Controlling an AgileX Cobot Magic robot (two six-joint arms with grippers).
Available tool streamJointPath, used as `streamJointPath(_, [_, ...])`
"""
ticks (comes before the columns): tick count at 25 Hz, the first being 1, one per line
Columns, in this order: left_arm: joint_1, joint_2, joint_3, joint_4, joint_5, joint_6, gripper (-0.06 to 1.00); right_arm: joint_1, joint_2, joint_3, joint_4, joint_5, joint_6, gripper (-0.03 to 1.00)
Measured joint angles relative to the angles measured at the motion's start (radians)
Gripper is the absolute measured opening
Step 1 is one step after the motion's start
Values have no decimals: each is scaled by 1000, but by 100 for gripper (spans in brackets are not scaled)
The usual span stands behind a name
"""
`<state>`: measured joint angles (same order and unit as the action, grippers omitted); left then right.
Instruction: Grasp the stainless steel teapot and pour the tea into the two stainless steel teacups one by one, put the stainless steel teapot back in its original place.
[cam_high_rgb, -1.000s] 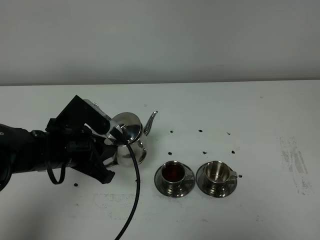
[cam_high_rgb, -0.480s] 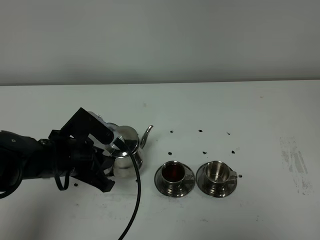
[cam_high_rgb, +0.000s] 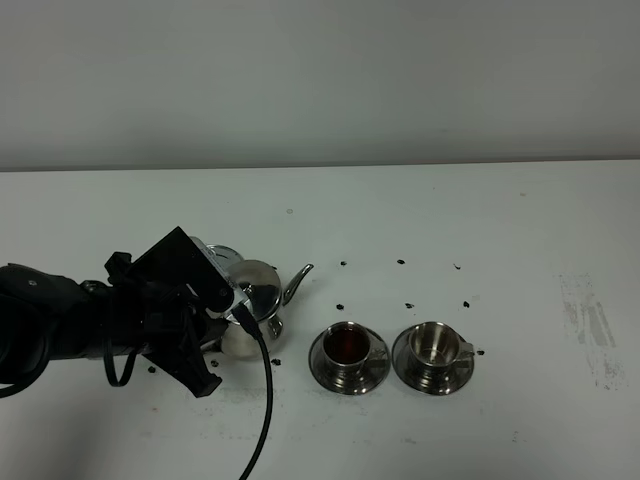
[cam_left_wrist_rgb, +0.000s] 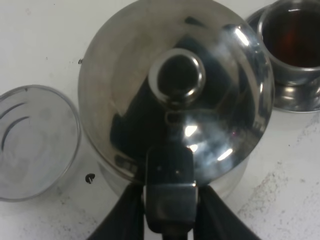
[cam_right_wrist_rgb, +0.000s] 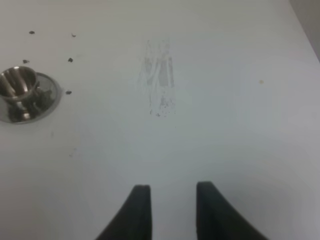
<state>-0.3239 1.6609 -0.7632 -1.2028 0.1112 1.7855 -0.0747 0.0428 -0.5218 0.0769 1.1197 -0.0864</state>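
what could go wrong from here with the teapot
The shiny bell-shaped steel teapot is beside the flat round steel dish, not over it; set down here, it would miss the dish.
Its thin spout points toward the small steel cup holding dark tea; a swing could knock it.
The other small steel cup looks empty and may get skipped.

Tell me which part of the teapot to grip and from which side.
Grip the teapot by its loop handle, coming from the side opposite the spout. The body is smooth and rounded; the handle juts clear, narrow enough to span. The left pincer is shut on it there.
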Motion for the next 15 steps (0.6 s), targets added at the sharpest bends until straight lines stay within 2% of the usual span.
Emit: streamJointPath(15, [-1, -4, 37, 0, -16, 0, 22, 0, 0, 0, 0, 0, 0, 23])
